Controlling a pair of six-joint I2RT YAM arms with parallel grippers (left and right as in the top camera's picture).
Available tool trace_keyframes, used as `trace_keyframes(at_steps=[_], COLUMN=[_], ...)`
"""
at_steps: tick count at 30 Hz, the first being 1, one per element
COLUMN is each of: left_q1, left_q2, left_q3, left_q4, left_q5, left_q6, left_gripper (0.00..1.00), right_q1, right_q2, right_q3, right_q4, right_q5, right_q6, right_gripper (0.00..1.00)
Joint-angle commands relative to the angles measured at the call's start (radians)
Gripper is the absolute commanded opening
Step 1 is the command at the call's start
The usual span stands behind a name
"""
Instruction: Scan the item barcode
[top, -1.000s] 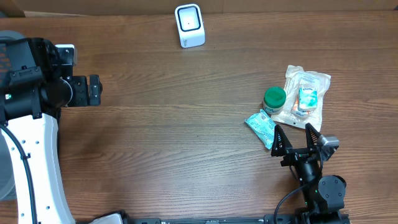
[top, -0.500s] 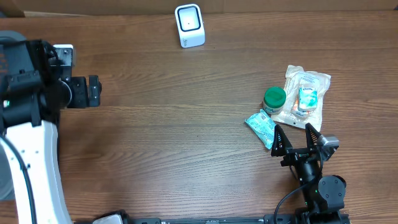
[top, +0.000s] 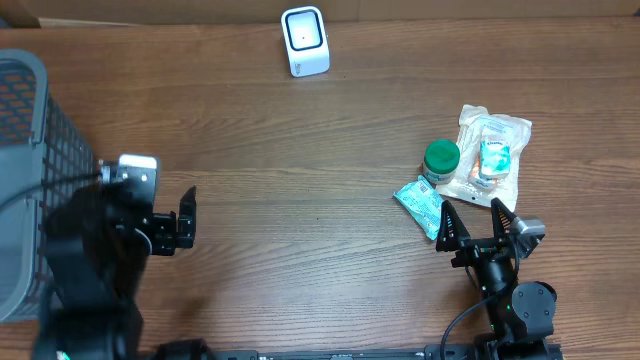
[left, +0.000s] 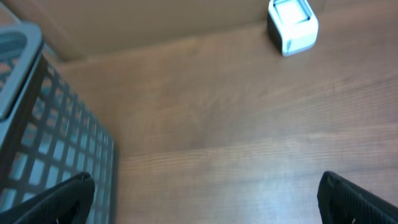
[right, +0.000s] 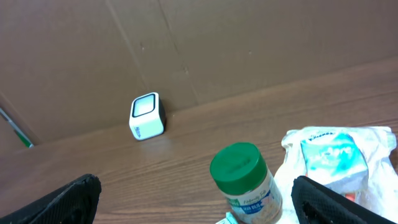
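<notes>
Gaping wide at right gripper (top: 471, 214), teal packet (top: 419, 203) just left of its jaws, green-lidded bottle (top: 441, 159) just farther; gaping too at left gripper (top: 187, 218), well apart leftward.

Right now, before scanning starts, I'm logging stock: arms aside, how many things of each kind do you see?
Green-lidded bottle: 1
Teal pouch: 1
Clear plastic bag: 1
White scanner: 1
Mesh basket: 1
Total: 5

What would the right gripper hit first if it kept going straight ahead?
Probably the green-capped bottle, almost dead ahead of the right gripper; the plastic bag beside it is close, depth unclear.
</notes>
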Motion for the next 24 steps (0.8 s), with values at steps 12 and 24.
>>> trace_keyframes(at_steps=[12, 24], left_q1=[-0.078, -0.117], left_q2=[-0.555, -0.698], left_q3=[-0.878, -0.992], left_q4=[0.705, 0.742], left_q5=[0.066, 0.027], left_q6=[0.025, 0.130], left_gripper=[1.00, 1.00], right_q1=[-0.005, -0.005], right_q2=[-0.011, -0.011], right_q3=[-0.011, -0.011], right_q4=[0.006, 0.006], right_q5=[-0.006, -0.006], right_q6=[-0.004, -0.004], right_gripper=[1.00, 1.00])
